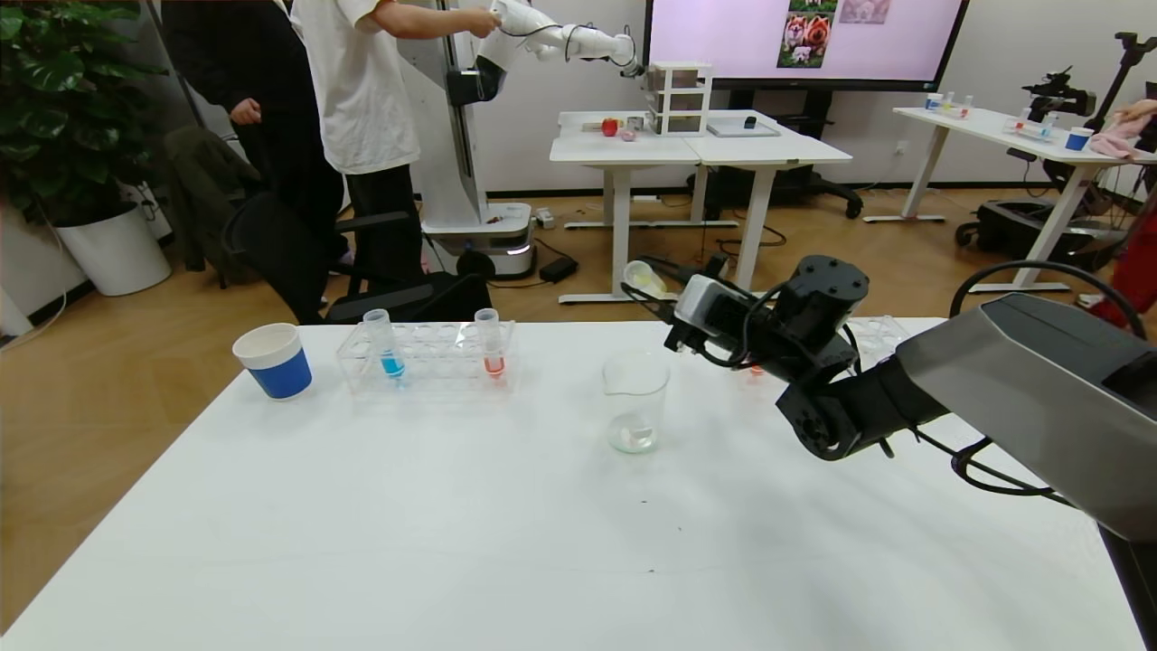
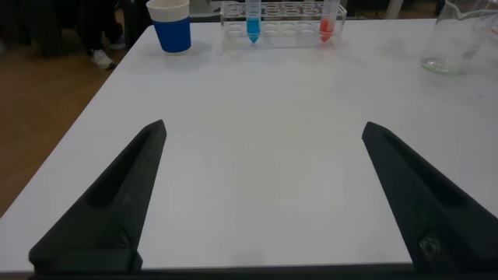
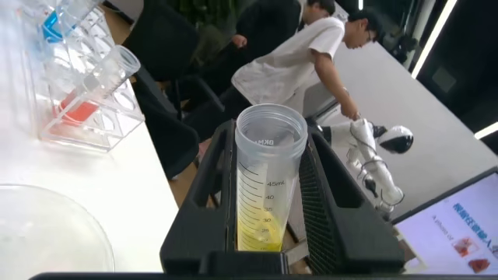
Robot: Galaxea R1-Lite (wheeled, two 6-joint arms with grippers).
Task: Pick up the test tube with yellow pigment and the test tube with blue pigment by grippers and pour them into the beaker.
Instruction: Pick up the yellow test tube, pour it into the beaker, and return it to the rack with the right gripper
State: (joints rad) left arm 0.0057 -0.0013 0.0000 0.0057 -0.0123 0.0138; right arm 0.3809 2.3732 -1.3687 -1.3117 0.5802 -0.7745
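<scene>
White table [image 1: 506, 542] with blue-banded paper cup [image 1: 274, 361], clear tube rack [image 1: 425, 357], and beaker [image 1: 635, 401].

Right arm [image 1: 904, 398] — grey-black, black cables, pointed jaws.

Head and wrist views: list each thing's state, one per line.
Yellow test tube: uncapped, clamped in right end effector.
Blue test tube: upright in rack.
Beaker: upright, nearly empty.
Left end effector: open, holding nothing.
Paper cup: upright.
</scene>
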